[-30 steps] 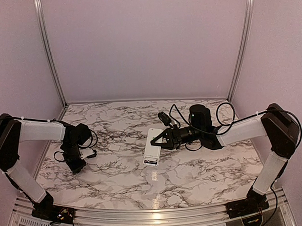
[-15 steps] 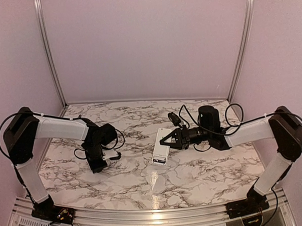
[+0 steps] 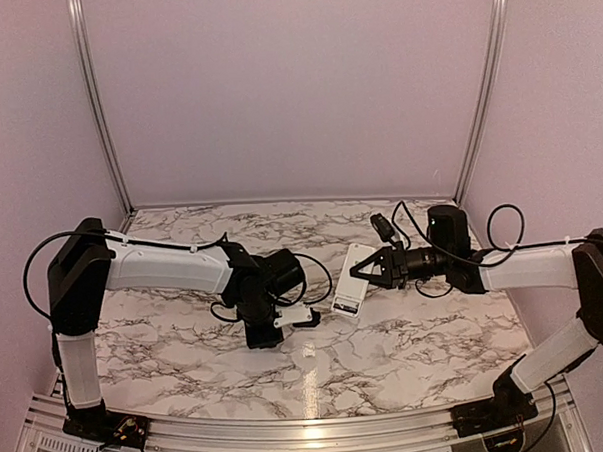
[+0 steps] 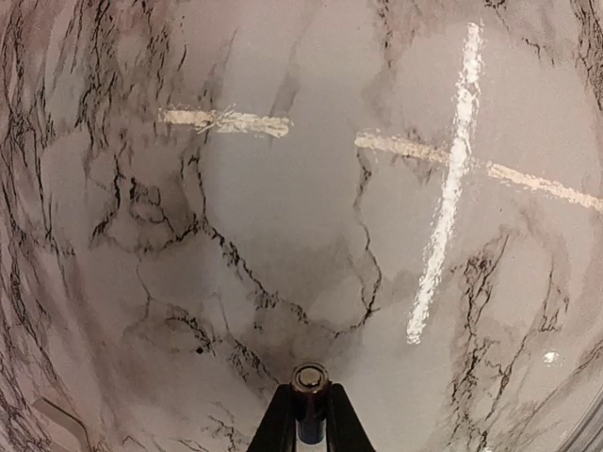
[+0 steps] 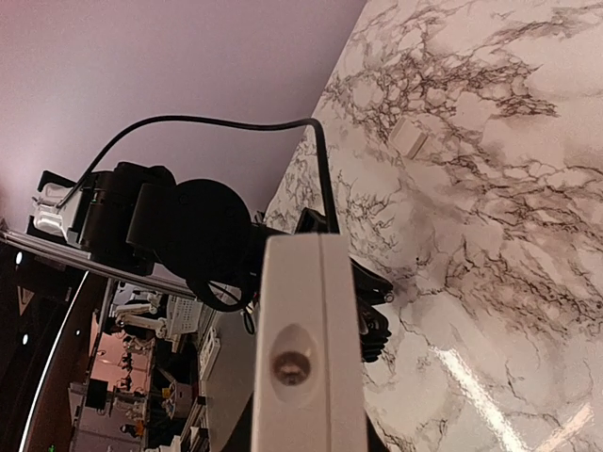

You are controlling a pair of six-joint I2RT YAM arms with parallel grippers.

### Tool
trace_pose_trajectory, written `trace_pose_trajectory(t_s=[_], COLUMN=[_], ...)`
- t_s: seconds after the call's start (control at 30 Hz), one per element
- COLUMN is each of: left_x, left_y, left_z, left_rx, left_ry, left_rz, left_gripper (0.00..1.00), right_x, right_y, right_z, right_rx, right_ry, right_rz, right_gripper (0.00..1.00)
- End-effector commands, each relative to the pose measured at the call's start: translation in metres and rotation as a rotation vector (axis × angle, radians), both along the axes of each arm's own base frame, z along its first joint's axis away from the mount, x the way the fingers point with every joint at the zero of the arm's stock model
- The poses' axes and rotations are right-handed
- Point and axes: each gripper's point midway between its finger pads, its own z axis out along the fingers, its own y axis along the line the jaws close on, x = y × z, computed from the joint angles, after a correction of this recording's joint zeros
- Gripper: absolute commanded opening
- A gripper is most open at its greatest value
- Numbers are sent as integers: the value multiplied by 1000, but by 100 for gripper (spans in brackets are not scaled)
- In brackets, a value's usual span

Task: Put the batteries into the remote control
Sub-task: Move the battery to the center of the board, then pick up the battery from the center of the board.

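Observation:
One battery, a slim dark cylinder with a metal end cap, is pinched between my left gripper's black fingers, about level over the marble. In the top view the left gripper hangs over the table's middle, left of the remote control. The remote control, a flat white bar, is tilted and held at its upper end by my right gripper. The right wrist view shows the remote control end-on with a small round window. It hides most of that gripper's fingers.
The marble table has metal rails along its front and corner posts at the back. A small pale flat piece lies on the marble beyond the remote. The left arm's wrist and cable are close to the left of the remote.
The left arm has swung from the table's left side to the middle, carrying the battery. The right arm has drawn the remote to the right.

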Motion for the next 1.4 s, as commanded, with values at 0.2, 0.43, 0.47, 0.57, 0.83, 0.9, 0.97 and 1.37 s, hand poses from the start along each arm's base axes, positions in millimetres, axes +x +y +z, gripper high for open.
trace_pose_trajectory(t_s=[0.2, 0.43, 0.47, 0.57, 0.83, 0.9, 0.97, 1.37], left_x=[-6, -7, -7, -9, -7, -6, -5, -11], left_y=[-25, -24, -24, -22, -12, -11, -12, -10], left_z=[-2, 4, 5, 4, 12, 13, 12, -9], left_rx=[-124, -206, -213, -229, -355, -368, -392, -432], left_ry=[5, -38, -42, -39, -31, -55, -69, -79], left_rz=[-32, -46, -46, -56, -62, -67, -74, -107], left_gripper=[23, 34, 35, 36, 30, 29, 28, 16], right_x=[1, 2, 3, 3, 2, 2, 2, 0], right_y=[-7, -7, -7, -7, -8, -7, -7, -8], right_z=[3, 4, 5, 7, 8, 8, 8, 9], right_rx=[-18, -19, -19, -17, -26, -25, -23, -28], right_ry=[-29, -34, -34, -41, -50, -50, -48, -55], right_rz=[-18, -22, -23, -22, -19, -16, -13, -14], right_gripper=[0, 0, 0, 0, 0, 0, 0, 0])
